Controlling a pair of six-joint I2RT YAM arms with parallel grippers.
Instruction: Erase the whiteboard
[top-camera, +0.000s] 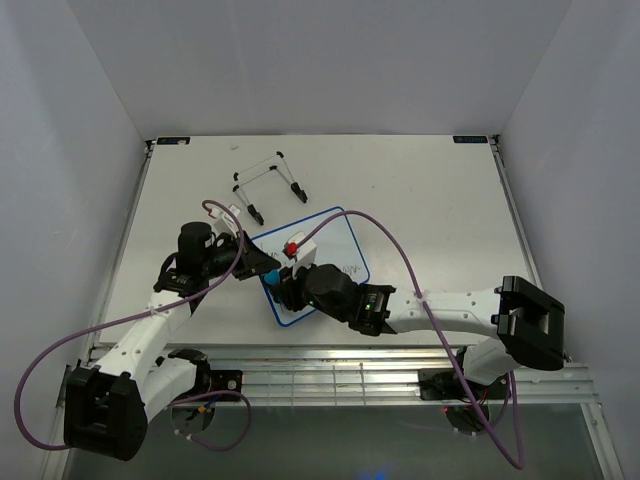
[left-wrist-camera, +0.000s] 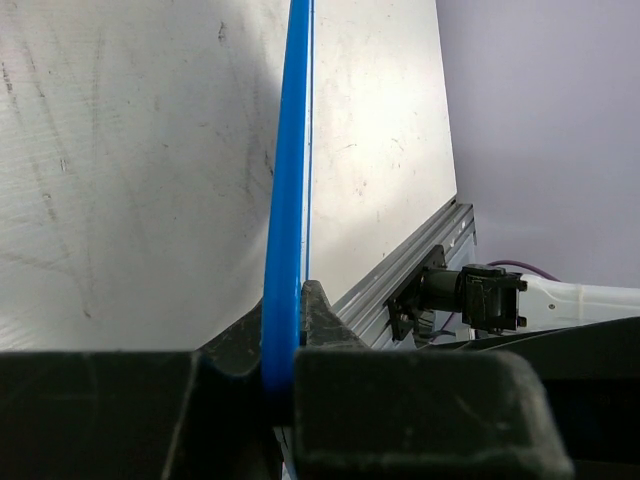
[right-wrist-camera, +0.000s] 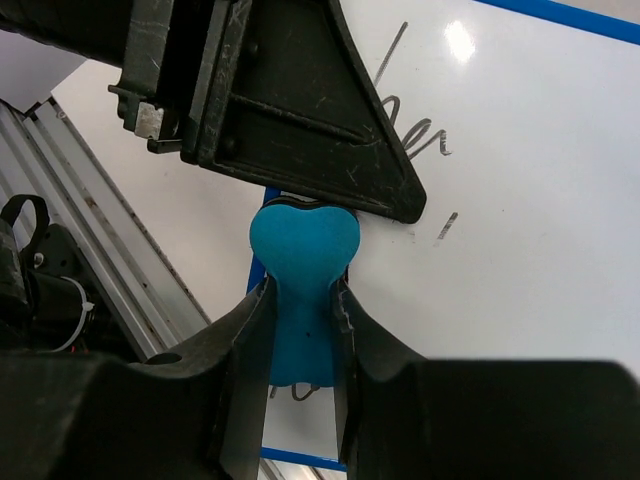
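Note:
The whiteboard (top-camera: 335, 240), white with a thin blue frame, is held up off the table near the middle. Black scribbles (right-wrist-camera: 415, 140) remain on it. My left gripper (top-camera: 262, 262) is shut on the board's blue left edge (left-wrist-camera: 285, 250). My right gripper (top-camera: 285, 290) is shut on the blue bone-shaped eraser (right-wrist-camera: 302, 285), which lies over the board's near left part, close to the left gripper's finger (right-wrist-camera: 300, 110). Whether the eraser touches the board I cannot tell.
A thin wire stand (top-camera: 268, 185) with black feet stands behind the board. The table's metal front rail (top-camera: 340, 365) runs along the near edge. White walls enclose the table on three sides.

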